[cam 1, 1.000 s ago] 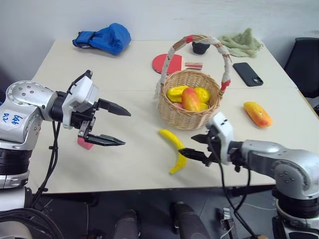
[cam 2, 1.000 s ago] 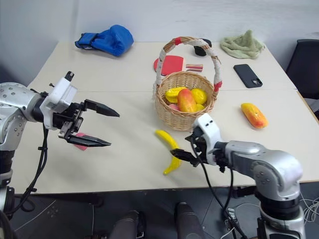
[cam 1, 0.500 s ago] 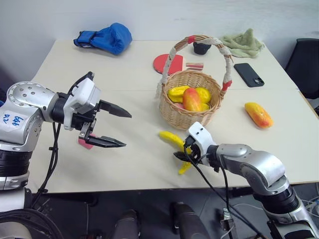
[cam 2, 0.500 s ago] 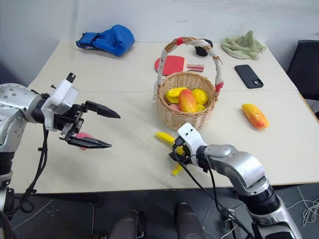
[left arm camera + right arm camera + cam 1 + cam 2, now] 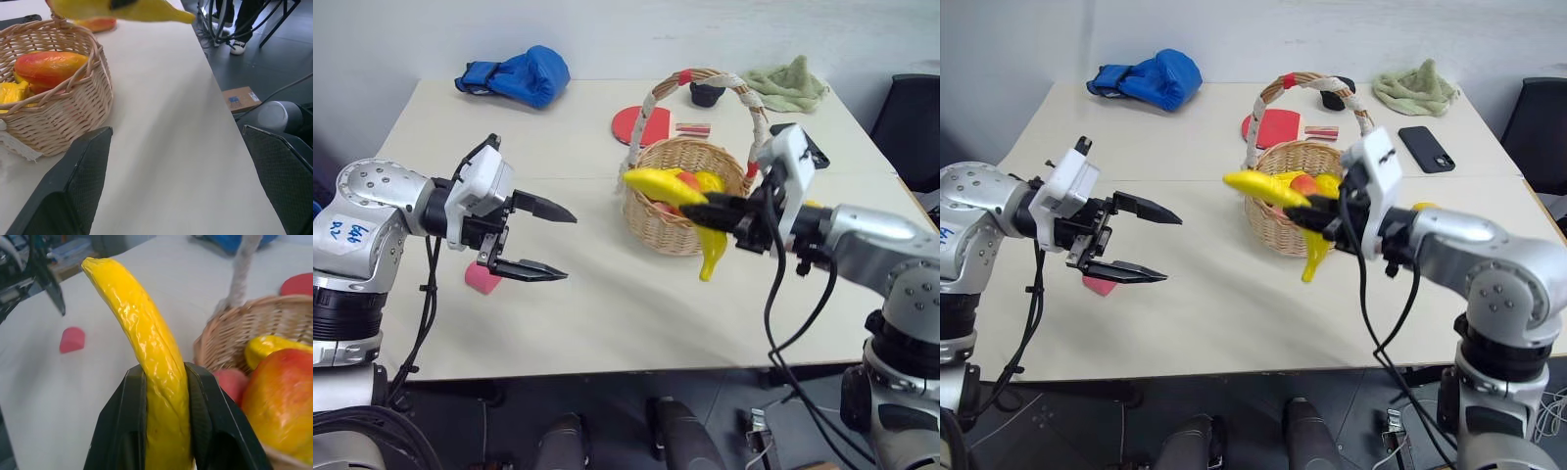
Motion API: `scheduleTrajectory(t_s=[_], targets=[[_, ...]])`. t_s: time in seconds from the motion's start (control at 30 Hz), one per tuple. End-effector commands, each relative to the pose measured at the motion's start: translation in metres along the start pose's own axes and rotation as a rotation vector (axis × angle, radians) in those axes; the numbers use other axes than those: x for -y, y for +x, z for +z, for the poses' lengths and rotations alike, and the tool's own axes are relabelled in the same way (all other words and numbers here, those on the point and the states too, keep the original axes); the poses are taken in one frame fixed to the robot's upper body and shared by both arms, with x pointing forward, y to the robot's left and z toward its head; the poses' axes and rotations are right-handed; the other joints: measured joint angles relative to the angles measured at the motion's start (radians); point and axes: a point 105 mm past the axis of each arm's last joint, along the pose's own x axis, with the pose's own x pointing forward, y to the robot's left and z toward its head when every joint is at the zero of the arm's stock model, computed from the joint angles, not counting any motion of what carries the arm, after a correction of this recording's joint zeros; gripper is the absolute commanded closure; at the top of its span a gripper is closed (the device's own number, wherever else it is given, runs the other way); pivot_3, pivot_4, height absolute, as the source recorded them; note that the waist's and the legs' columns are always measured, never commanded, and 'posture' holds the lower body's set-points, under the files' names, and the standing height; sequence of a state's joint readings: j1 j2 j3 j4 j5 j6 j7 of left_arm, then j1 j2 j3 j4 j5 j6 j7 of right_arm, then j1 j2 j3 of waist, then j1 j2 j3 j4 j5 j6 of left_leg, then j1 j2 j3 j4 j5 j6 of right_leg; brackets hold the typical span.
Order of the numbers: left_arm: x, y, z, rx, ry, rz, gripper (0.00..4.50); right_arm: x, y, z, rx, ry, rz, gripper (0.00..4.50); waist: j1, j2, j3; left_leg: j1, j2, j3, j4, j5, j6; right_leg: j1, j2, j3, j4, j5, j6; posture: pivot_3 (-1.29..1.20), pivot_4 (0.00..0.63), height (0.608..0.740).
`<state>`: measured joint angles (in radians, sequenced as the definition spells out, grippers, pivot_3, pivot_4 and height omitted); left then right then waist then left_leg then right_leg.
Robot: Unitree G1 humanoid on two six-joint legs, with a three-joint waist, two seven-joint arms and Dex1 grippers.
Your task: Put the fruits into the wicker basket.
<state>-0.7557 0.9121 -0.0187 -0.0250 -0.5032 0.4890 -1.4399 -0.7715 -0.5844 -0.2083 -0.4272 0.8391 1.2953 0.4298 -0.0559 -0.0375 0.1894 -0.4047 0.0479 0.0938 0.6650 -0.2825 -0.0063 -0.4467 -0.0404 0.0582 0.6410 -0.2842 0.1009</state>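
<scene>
The right jaws are clamped on the banana, holding it in the air just in front of the basket, one end over the near rim. In the basket lie a mango and smaller yellow fruits, with something pinkish beneath. Another mango lies on the counter to the right of the basket. The left jaws gape wide and empty, well apart from the basket, a pink cylinder below them.
</scene>
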Motion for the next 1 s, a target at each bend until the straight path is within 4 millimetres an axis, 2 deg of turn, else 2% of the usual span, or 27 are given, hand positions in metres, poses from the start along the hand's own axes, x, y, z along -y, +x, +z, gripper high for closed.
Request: scheduleTrajectory(t_s=[0.03,0.13,0.23,0.3,0.43,0.47,0.6,0.67,0.73,0.8,0.83,0.9,0.93,1.0], targets=[[-0.004,-0.001,0.012,0.010,0.066,0.015,0.00,0.044,0.017,0.008,-0.001,-0.076,-0.216,3.75,0.000,0.000,0.000,0.000,0.000,0.001,0.000,0.000,0.000,0.000,0.000,0.000,0.000,0.000,0.000,0.00,0.150,0.740],[-0.005,0.001,0.015,0.018,0.076,0.018,0.00,0.067,0.041,0.009,0.002,-0.114,-0.301,3.75,-0.003,0.000,0.000,-0.001,0.000,0.002,0.000,0.000,0.000,0.000,0.000,0.001,-0.001,0.000,0.000,0.00,0.150,0.740],[-0.007,0.002,0.017,0.023,0.084,0.027,0.00,0.076,0.059,0.019,0.048,-0.132,-0.339,2.77,-0.006,0.000,0.000,-0.001,0.000,0.003,0.000,0.000,0.000,-0.001,0.000,0.001,-0.001,0.000,0.000,0.00,0.150,0.740],[-0.007,0.001,0.018,0.025,0.085,0.032,0.00,0.076,0.063,0.026,0.077,-0.135,-0.334,2.13,-0.005,0.001,0.000,-0.001,0.000,0.003,0.000,0.000,0.000,-0.002,0.000,0.001,0.001,0.000,0.000,0.00,0.150,0.740],[-0.007,-0.002,0.019,0.036,0.080,0.051,0.00,0.065,0.051,0.038,0.136,-0.145,-0.276,0.78,0.000,0.001,0.001,-0.002,0.000,0.001,-0.001,0.000,0.000,-0.003,0.000,-0.001,0.005,0.000,0.000,0.00,0.150,0.740],[-0.007,-0.002,0.019,0.041,0.077,0.053,0.00,0.058,0.042,0.039,0.146,-0.147,-0.241,0.47,0.002,0.001,0.001,-0.002,0.001,0.000,-0.001,0.000,-0.001,-0.003,0.000,-0.001,0.005,0.000,0.001,0.00,0.150,0.740],[-0.005,0.001,0.020,0.069,0.062,0.049,0.00,0.029,-0.012,0.031,0.128,-0.142,-0.096,0.47,0.026,0.001,0.001,-0.004,0.001,-0.001,-0.001,-0.002,0.000,-0.002,-0.002,-0.002,0.004,0.000,0.001,0.00,0.150,0.740],[-0.004,0.001,0.020,0.080,0.057,0.046,0.00,0.020,-0.027,0.026,0.100,-0.140,-0.064,0.47,0.028,0.001,0.001,-0.004,0.001,-0.001,-0.001,-0.004,0.002,-0.002,-0.002,-0.002,0.003,0.000,0.001,0.00,0.150,0.740],[-0.006,0.002,0.023,0.102,0.052,0.046,0.00,0.014,-0.056,0.014,0.038,-0.136,-0.057,0.47,0.029,0.001,0.001,-0.003,-0.001,-0.001,0.000,-0.005,0.004,-0.001,-0.004,-0.002,0.001,0.001,0.002,0.00,0.150,0.740],[-0.009,0.006,0.028,0.136,0.050,0.041,0.00,0.025,-0.094,0.000,-0.041,-0.127,-0.159,0.47,0.034,0.001,0.001,-0.003,-0.001,-0.001,0.001,-0.005,0.004,0.002,-0.003,-0.003,-0.004,0.001,0.003,0.00,0.150,0.740],[-0.010,0.007,0.029,0.145,0.049,0.039,0.00,0.030,-0.104,-0.003,-0.060,-0.124,-0.201,0.47,0.037,0.001,0.000,-0.002,-0.001,-0.001,0.001,-0.005,0.004,0.003,-0.003,-0.003,-0.006,0.001,0.003,0.00,0.150,0.740],[-0.010,0.010,0.032,0.167,0.048,0.027,0.00,0.060,-0.132,-0.012,-0.097,-0.076,-0.379,0.47,0.037,0.001,0.000,-0.002,-0.001,0.000,0.001,-0.005,0.005,0.003,-0.003,-0.002,-0.010,0.001,0.003,0.00,0.150,0.740],[-0.010,0.011,0.033,0.173,0.048,0.023,0.00,0.069,-0.141,-0.014,-0.102,-0.058,-0.433,0.10,0.031,0.001,0.000,-0.002,-0.001,0.000,0.001,-0.004,0.005,0.004,-0.003,-0.001,-0.011,0.002,0.004,0.00,0.150,0.740],[-0.009,0.016,0.034,0.181,0.051,0.009,0.00,0.096,-0.163,-0.022,-0.125,-0.043,-0.568,0.03,0.021,0.001,0.000,0.000,-0.002,0.003,0.002,-0.004,0.006,0.005,-0.003,0.001,-0.011,0.005,0.005,0.00,0.150,0.740]])
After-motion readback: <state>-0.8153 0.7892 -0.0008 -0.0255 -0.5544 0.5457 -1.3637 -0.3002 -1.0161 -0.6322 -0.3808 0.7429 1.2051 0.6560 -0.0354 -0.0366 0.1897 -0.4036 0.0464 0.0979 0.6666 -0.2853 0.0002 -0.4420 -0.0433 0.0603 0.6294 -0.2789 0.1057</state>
